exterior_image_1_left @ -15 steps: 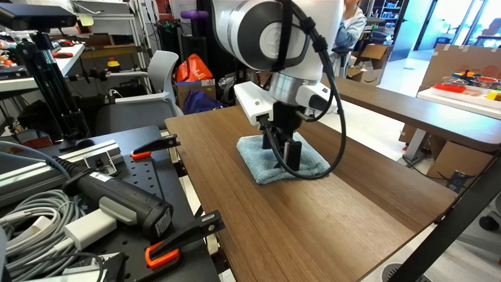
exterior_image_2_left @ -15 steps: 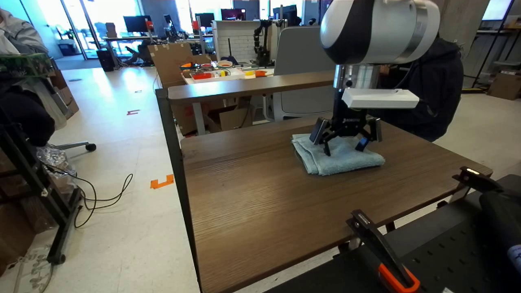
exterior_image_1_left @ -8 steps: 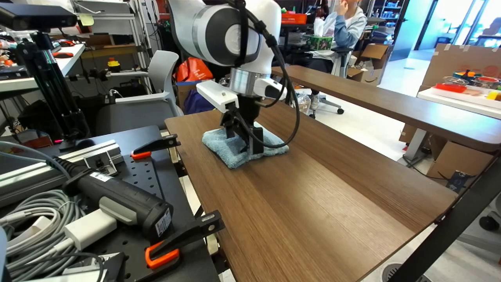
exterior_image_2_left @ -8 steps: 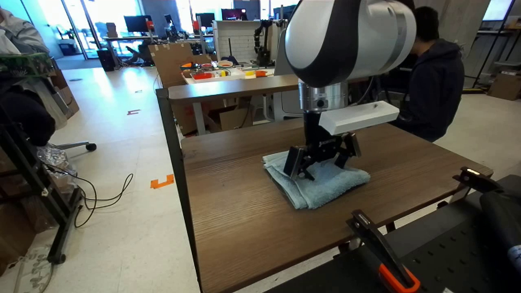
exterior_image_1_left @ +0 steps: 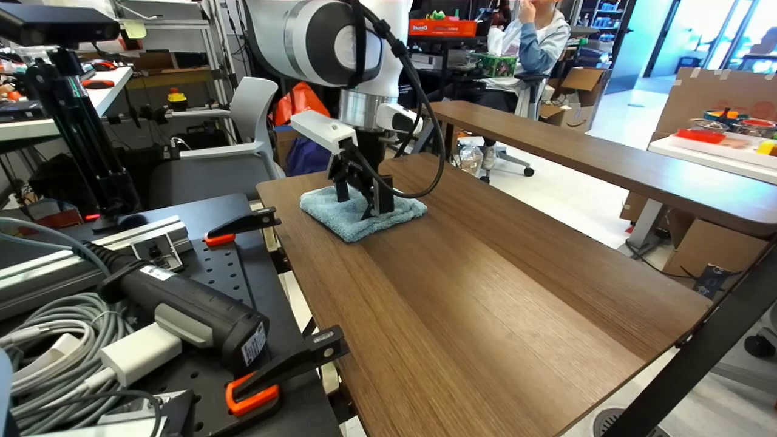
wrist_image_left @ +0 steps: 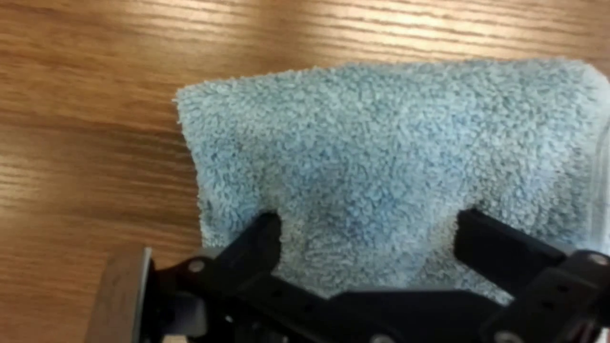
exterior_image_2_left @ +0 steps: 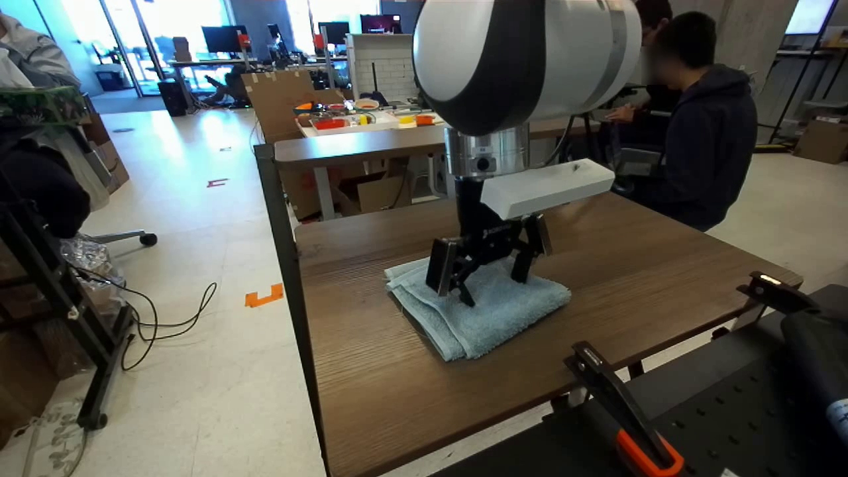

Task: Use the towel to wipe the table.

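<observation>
Partway through the wiping, not finished, to judge by the towel, folded and lying on the bench directly under the end effector. Done already: contact from above with the towel, and the towel in place on the surface to be wiped. Not clamped round anything, going by the wrist view: with fingers set well apart, apparently pressed down into the pile, seemingly pinning the towel rather than pinching a fold of it. As for the towel's place: near the end of the bench beside the grey chair in an exterior view, with a long run of surface between there and the opposite end. Cannot tell the share of that surface already covered; cannot make out any dirt, spill or damp trail to measure by. Left, most likely: further passes along that long run, under steady downward pressure for want of a real grip, then a lift away from the towel.
</observation>
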You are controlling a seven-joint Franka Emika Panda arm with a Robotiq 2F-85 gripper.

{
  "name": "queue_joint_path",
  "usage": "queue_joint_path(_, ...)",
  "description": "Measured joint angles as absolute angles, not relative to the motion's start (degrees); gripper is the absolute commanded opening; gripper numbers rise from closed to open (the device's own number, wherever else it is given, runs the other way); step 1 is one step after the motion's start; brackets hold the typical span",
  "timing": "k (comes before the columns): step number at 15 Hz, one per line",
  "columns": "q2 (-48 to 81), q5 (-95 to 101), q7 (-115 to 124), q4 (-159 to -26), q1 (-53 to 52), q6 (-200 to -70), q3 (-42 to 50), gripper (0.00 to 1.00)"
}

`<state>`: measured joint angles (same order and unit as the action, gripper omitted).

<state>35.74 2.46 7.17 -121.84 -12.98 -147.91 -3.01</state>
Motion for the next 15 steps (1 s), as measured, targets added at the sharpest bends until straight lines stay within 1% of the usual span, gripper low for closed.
queue_joint_path(4, 34.79, -3.87, 0.57, -116.43, -5.28, -139.77, -5.94, 1.00)
queue_joint_path(6, 34.72, -4.47, -1.08, -114.07, -3.03, -136.69, -6.22, 1.00)
queue_joint_path(15, 35.28, -4.53, -0.57, -113.59, -3.36, -136.42, -6.58, 1.00)
